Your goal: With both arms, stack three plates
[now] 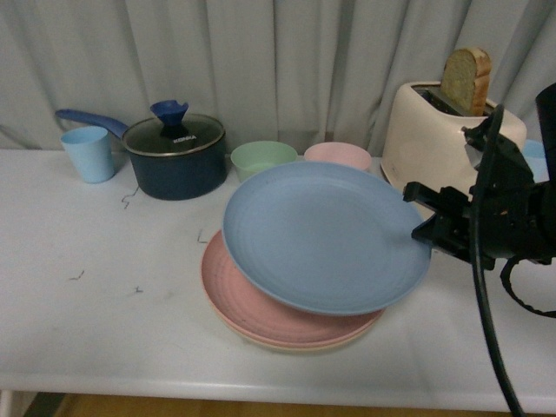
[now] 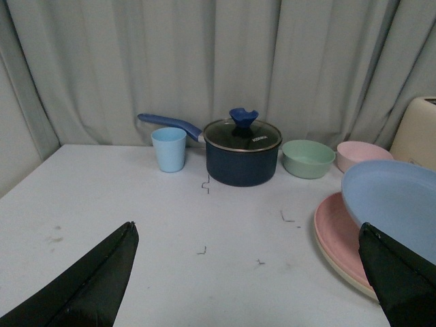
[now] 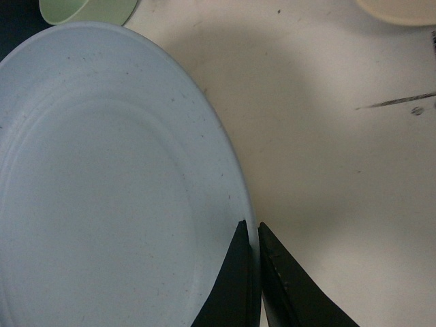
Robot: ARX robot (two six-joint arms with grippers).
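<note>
The right gripper point(image 1: 424, 228) pinched the rim of the blue plate point(image 1: 326, 236), which was matte and shallow with faint concentric rings and hung tilted over the pink plate point(image 1: 230, 291). The pink plate lay on the cream plate point(image 1: 291, 346) on the bench point(image 1: 95, 321). The left gripper point(image 2: 246, 228) was spread wide, holding nothing.

Only one marking found: a short white word printed on the glass lid point(image 1: 174, 136) of the dark blue saucepan point(image 1: 178, 172), near the lid's rim, right of the knob. From the front it is a smear of capitals, too small to read. The left wrist view shows it slightly larger but still illegible. No other lettering can be read.
</note>
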